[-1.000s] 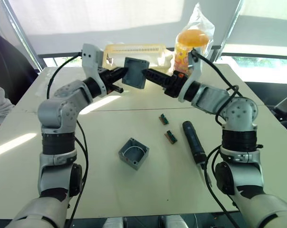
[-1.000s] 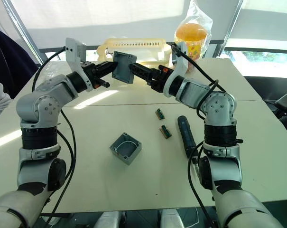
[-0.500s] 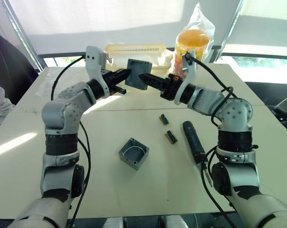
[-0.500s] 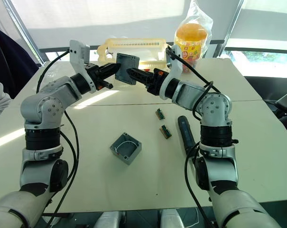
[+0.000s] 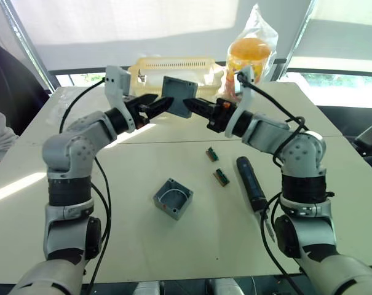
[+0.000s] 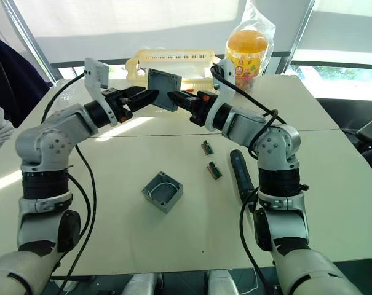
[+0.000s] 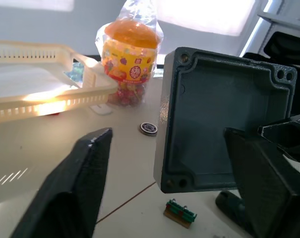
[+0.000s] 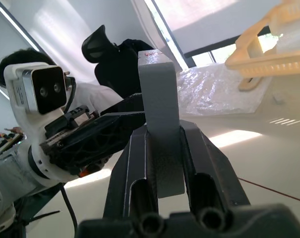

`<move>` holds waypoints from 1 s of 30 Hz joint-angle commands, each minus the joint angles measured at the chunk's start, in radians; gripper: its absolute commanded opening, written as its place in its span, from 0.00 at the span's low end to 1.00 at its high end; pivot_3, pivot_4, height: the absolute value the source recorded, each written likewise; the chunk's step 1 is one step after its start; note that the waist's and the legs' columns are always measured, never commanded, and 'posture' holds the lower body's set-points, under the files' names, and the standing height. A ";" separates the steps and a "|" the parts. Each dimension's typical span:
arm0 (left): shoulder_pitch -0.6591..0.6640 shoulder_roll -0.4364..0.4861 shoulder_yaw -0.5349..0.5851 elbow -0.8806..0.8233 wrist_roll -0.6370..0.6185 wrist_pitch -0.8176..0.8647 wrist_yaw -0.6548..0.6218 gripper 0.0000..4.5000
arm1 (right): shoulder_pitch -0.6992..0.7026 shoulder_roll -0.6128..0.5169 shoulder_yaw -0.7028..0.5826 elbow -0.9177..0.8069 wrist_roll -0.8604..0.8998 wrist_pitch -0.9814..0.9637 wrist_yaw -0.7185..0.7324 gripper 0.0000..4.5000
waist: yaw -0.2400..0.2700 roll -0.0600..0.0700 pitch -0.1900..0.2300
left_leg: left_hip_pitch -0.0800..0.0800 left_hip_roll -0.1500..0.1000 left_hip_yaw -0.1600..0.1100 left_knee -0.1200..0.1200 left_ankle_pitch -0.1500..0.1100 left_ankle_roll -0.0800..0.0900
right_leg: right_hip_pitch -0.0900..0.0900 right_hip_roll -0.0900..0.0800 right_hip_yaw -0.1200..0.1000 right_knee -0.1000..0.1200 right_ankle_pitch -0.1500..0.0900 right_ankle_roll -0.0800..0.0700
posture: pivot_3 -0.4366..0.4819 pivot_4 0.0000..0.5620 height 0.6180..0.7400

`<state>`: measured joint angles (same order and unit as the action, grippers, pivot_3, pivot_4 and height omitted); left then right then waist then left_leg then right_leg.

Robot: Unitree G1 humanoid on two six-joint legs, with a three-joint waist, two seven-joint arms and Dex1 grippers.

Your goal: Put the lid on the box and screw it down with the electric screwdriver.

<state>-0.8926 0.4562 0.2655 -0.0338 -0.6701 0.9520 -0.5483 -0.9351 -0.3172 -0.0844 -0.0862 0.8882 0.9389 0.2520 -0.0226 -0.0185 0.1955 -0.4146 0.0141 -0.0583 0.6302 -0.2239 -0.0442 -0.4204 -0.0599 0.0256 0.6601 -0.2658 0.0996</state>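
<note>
Left eye view: lid (image 5: 178, 97) is held up in the air at upper centre of frame, well above the desk (image 5: 142, 246), standing on edge w/ its flat face tilted. Right gripper (image 5: 189, 102) is clamped on the lid's edge; right wrist view confirms, both fingers (image 8: 135, 148) pressed on either side of the grey plate. Left gripper (image 5: 163, 103) sits just beside the lid's other side, jaws spread apart, not pinching anything; left wrist view shows the lid's hollow ribbed side in the gap between its fingers.

Box (image 5: 173, 199) rests on the desk at lower centre, open side up, directly below and nearer the camera than the lid. Screwdriver (image 5: 251, 183) lies on the desk right of centre, long axis running roughly toward/away from the camera, beside the right arm. Two small green boards (image 5: 217, 166) lie between box and screwdriver.

Key relation, my read: lid must come down & toward the camera to reach the box, and be turned flat, hollow side down. Right arm has it, so right arm is the likely carrier; screwdriver also lies on its side.
</note>
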 commanded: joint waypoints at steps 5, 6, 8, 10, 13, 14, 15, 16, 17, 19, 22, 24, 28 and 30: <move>0.149 0.256 0.150 -0.061 -0.175 0.109 -0.183 0.88 | 0.270 -0.340 0.270 -0.327 -0.624 -0.748 0.356 0.04 | 0.002 0.000 0.000 | 0.000 0.000 0.000 -0.001 0.000 0.000 | -0.001 0.000 0.000 -0.002 0.000 0.000 | 0.48 0.27 1.00; 0.163 0.285 0.149 -0.052 -0.190 0.124 -0.215 0.88 | 0.320 -0.374 0.285 -0.352 -0.695 -0.851 0.377 0.04 | 0.003 0.000 0.000 | 0.000 0.000 0.000 -0.001 0.000 0.000 | 0.000 0.001 0.000 -0.003 0.000 0.000 | 0.48 0.27 1.00; 0.187 0.333 0.115 -0.037 -0.189 0.131 -0.271 0.88 | 0.405 -0.412 0.292 -0.375 -0.807 -0.997 0.375 0.04 | 0.003 0.000 0.000 | 0.000 0.000 0.000 -0.001 0.000 0.000 | 0.001 0.001 0.000 -0.003 0.000 0.000 | 0.48 0.27 1.00; 0.208 0.374 0.065 -0.020 -0.168 0.120 -0.327 0.88 | 0.493 -0.446 0.308 -0.378 -0.966 -1.155 0.345 0.04 | 0.005 0.000 0.000 | 0.001 0.000 0.000 0.000 0.000 0.000 | 0.002 0.000 0.000 -0.003 0.000 0.000 | 0.48 0.27 1.00; 0.223 0.414 -0.001 -0.009 -0.149 0.100 -0.406 0.88 | 0.588 -0.459 0.322 -0.360 -1.167 -1.327 0.282 0.04 | 0.007 -0.001 0.000 | 0.004 0.000 0.000 0.000 0.000 0.000 | 0.006 0.000 0.000 -0.004 0.000 0.000 | 0.48 0.27 1.00; 0.230 0.430 -0.029 -0.013 -0.141 0.086 -0.446 0.88 | 0.617 -0.447 0.326 -0.358 -1.223 -1.348 0.255 0.04 | 0.006 -0.001 0.000 | 0.004 0.000 0.000 0.000 0.000 0.000 | 0.006 0.000 0.000 -0.005 -0.001 0.000 | 0.48 0.27 1.00; 0.234 0.439 -0.048 -0.015 -0.135 0.076 -0.474 0.88 | 0.636 -0.435 0.325 -0.355 -1.259 -1.363 0.238 0.04 | 0.006 -0.001 0.000 | 0.004 0.000 0.000 -0.001 0.000 0.000 | 0.006 0.000 0.000 -0.005 -0.001 0.000 | 0.48 0.27 1.00; 0.236 0.449 -0.065 -0.015 -0.130 0.068 -0.497 0.88 | 0.649 -0.423 0.325 -0.351 -1.294 -1.375 0.222 0.04 | 0.006 -0.001 0.000 | 0.004 0.000 0.000 -0.001 0.000 0.000 | 0.007 0.001 0.000 -0.005 -0.001 0.000 | 0.48 0.27 1.00; 0.235 0.454 -0.081 -0.013 -0.126 0.059 -0.519 0.88 | 0.658 -0.410 0.327 -0.341 -1.332 -1.382 0.204 0.04 | 0.005 -0.001 0.000 | 0.004 0.000 0.000 -0.001 0.000 0.000 | 0.007 0.000 0.000 -0.005 -0.001 0.000 | 0.48 0.27 1.00; 0.234 0.462 -0.124 -0.010 -0.104 0.032 -0.559 0.88 | 0.668 -0.381 0.337 -0.301 -1.421 -1.407 0.151 0.04 | 0.003 -0.001 0.000 | 0.005 0.000 0.000 -0.001 0.000 0.000 | 0.007 0.001 0.000 -0.005 -0.001 0.000 | 0.48 0.27 1.00; 0.224 0.466 -0.169 -0.004 -0.086 0.012 -0.607 0.88 | 0.659 -0.354 0.359 -0.238 -1.531 -1.439 0.099 0.04 | 0.004 -0.001 0.000 | 0.005 0.001 0.000 -0.001 0.000 0.000 | 0.007 0.001 0.000 -0.005 -0.001 -0.001 | 0.48 0.27 1.00; 0.218 0.472 -0.203 0.015 -0.052 -0.016 -0.634 0.88 | 0.650 -0.335 0.366 -0.193 -1.585 -1.454 0.057 0.04 | 0.005 -0.001 0.000 | 0.005 0.001 0.000 0.000 0.000 0.000 | 0.007 0.001 0.000 -0.005 -0.001 -0.001 | 0.48 0.27 1.00; 0.178 0.459 -0.255 0.071 0.016 -0.065 -0.648 0.88 | 0.640 -0.309 0.397 -0.131 -1.651 -1.506 -0.003 0.04 | 0.005 -0.001 0.000 | 0.005 0.000 0.000 0.000 0.000 0.000 | 0.008 0.001 0.000 -0.005 -0.001 -0.001 | 0.48 0.27 1.00; 0.171 0.462 -0.269 0.064 0.024 -0.072 -0.675 0.88 | 0.642 -0.300 0.413 -0.122 -1.663 -1.526 -0.010 0.04 | 0.005 -0.001 0.000 | 0.005 0.000 0.000 0.000 0.000 0.000 | 0.008 0.001 0.000 -0.005 -0.001 -0.001 | 0.48 0.27 1.00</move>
<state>-0.6943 0.9044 -0.0067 0.0489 -0.6501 0.9022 -1.1991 -0.2805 -0.6264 0.3206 -0.1896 -0.7719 -0.5597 0.2688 -0.0181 -0.0192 0.1955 -0.4094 0.0146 -0.0583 0.6296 -0.2239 -0.0444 -0.4128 -0.0592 0.0254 0.6550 -0.2665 0.0988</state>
